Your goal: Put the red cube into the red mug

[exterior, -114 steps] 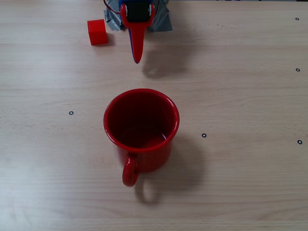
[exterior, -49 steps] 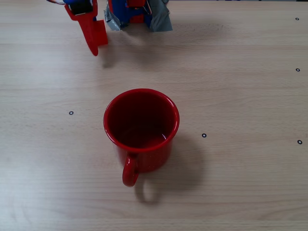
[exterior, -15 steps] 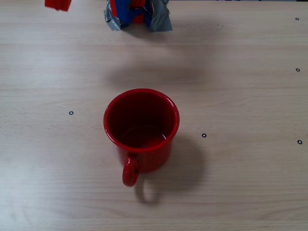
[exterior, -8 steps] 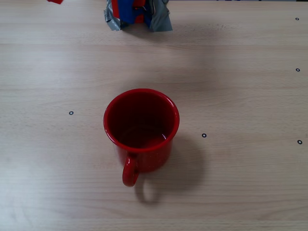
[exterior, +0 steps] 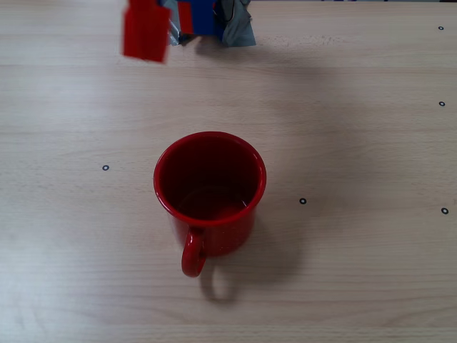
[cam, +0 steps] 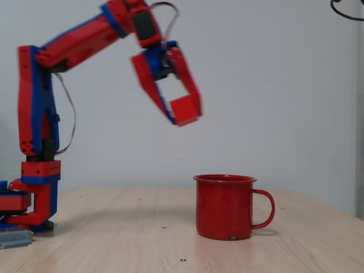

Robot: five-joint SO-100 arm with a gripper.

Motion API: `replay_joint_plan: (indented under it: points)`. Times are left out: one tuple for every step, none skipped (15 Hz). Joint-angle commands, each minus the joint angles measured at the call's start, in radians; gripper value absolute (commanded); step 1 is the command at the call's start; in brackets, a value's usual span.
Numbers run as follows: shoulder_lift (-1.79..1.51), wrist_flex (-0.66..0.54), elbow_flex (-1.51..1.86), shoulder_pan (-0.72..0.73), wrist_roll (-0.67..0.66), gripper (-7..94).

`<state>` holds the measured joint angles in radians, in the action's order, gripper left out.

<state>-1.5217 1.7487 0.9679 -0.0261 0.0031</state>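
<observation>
Red cube (cam: 183, 110) between hand (cam: 181, 114) fingertips

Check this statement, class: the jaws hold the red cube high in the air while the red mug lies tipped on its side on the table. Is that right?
One thing is wrong. The red mug stands upright, as the side-on fixed view shows. The rest holds: the red cube is gripped in the air above the table.
</observation>
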Motion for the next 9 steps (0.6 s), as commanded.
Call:
replay_joint_plan:
  points:
    - [0.066, 0.011, -0.199, 0.051, 0.038, 0]
    - [0.13, 0.011, -0.25, 0.075, 0.054, 0]
    - [0.184, 0.002, -0.276, 0.097, 0.071, 0]
    - [0.242, 0.0, -0.304, 0.115, 0.087, 0]
    - [0.295, 0.002, -0.319, 0.13, 0.103, 0]
    - [0.339, -0.009, -0.321, 0.147, 0.114, 0]
    - [0.373, -0.032, -0.318, 0.161, 0.117, 0]
    - [0.403, -0.061, -0.318, 0.172, 0.112, 0]
    - [0.428, -0.091, -0.319, 0.173, 0.106, 0]
